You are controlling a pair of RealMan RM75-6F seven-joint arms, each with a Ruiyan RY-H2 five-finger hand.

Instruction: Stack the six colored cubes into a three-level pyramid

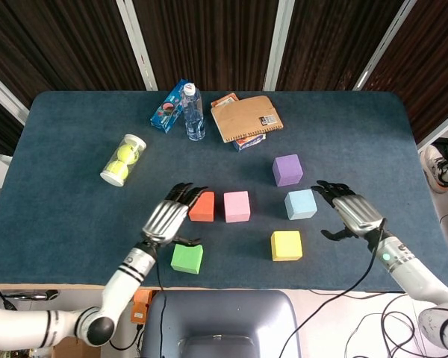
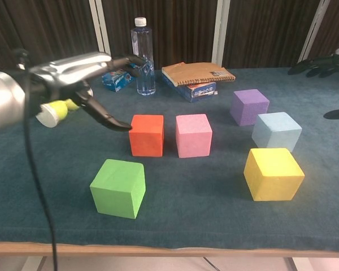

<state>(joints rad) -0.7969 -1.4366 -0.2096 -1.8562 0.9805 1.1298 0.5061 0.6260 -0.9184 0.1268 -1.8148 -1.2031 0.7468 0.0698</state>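
your left hand [image 1: 166,218] hovers open, empty, just left of the orange cube [image 1: 202,206]; pink cube [image 1: 237,206] sits beside it. bring the green cube [image 1: 187,258] flush into that row. right hand [image 1: 350,214] open too.

the dark blue table cloth [image 1: 75,216] looks matt and finely napped, like felt or short carpet. the orange cube [image 2: 146,135], pink cube [image 2: 193,135], green cube [image 2: 118,187], yellow cube [image 2: 273,173], pale blue cube [image 2: 276,131] and purple cube [image 2: 249,106] all look matt and slightly grainy, like foam. the left hand [image 1: 166,218] and right hand [image 1: 349,214] show brushed silvery metal backs with dark fingers. the clear plastic water bottle [image 2: 142,55] is glossy, as is the clear plastic tube of tennis balls [image 1: 123,159]. the brown notebook cover [image 1: 246,117] looks like matt cardboard.
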